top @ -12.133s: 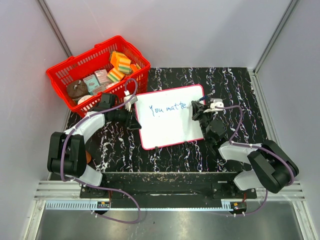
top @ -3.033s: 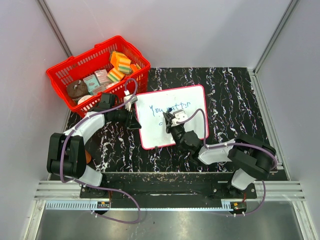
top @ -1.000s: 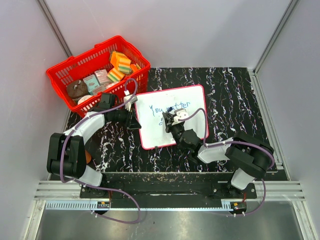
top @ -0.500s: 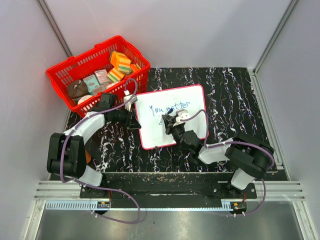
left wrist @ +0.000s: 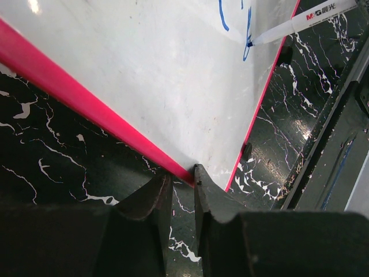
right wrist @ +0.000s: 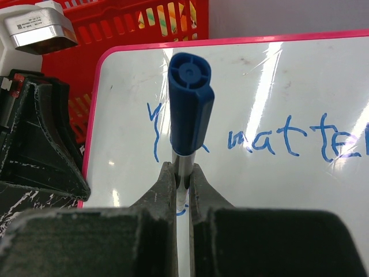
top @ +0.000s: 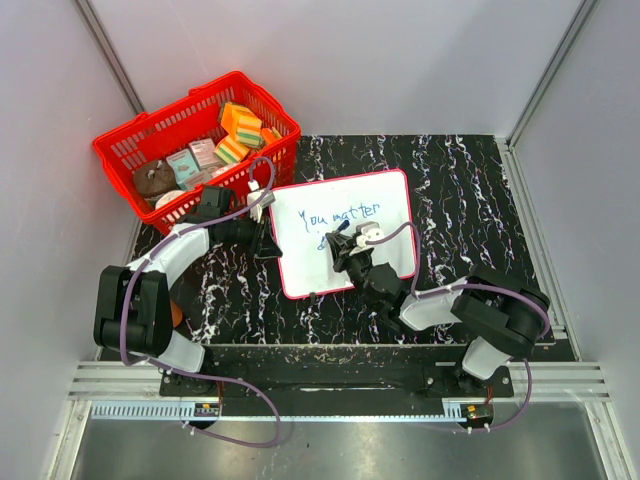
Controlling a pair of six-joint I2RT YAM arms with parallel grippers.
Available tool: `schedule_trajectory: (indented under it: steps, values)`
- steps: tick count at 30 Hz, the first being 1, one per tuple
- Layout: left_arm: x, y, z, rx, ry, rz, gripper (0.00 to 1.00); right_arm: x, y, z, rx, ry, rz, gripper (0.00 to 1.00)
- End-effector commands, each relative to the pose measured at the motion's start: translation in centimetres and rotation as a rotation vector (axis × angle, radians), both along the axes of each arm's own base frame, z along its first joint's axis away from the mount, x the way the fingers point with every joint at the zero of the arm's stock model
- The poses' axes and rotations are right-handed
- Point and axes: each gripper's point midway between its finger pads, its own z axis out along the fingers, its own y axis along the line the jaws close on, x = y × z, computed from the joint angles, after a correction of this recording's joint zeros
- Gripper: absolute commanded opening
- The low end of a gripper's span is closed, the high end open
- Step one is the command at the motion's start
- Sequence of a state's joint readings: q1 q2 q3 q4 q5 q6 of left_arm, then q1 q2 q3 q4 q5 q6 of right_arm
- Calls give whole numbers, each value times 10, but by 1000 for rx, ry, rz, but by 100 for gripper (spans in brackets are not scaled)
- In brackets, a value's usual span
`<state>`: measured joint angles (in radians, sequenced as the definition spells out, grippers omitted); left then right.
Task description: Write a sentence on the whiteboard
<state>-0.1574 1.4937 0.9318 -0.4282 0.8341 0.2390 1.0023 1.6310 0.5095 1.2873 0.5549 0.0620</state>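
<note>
At frame centre, the right hand [top: 345, 247] is clamping the marker [right wrist: 190, 109], its tip touching the whiteboard [top: 300, 268] just below the first line of the sentence [top: 340, 213]. Coming strokes are likely heading rightward along the board. The left hand [left wrist: 180, 180] is pinching the board's left frame.

Bright, even light — whiteboard [right wrist: 277, 92] glare

The right gripper [top: 344, 244] has left the right edge of the board [top: 305, 265] — where it was finishing the first line — and now holds the marker [right wrist: 190, 104] lower, under the start of that line. The sentence [top: 340, 214] has grown from "You matte" to "You matter", with the first blue strokes of a second line beneath.
</note>
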Motion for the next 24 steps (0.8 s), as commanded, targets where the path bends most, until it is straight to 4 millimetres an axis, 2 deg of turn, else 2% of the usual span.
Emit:
schedule_trajectory:
  steps: [1, 10, 19, 24]
  values:
    - [10, -3, 19, -7, -137, -39, 0, 0, -9, -13, -42, 27, -18, 0]
    - [10, -3, 21, -7, -142, -37, 0, -1, -12, -6, -41, 11, -20, 0]
    - [10, -3, 20, -6, -140, -38, 0, -11, -24, 44, 39, -84, -12, 0]
    - [10, -3, 21, -7, -143, -38, 0, -5, -21, 46, 10, -93, -23, 0]
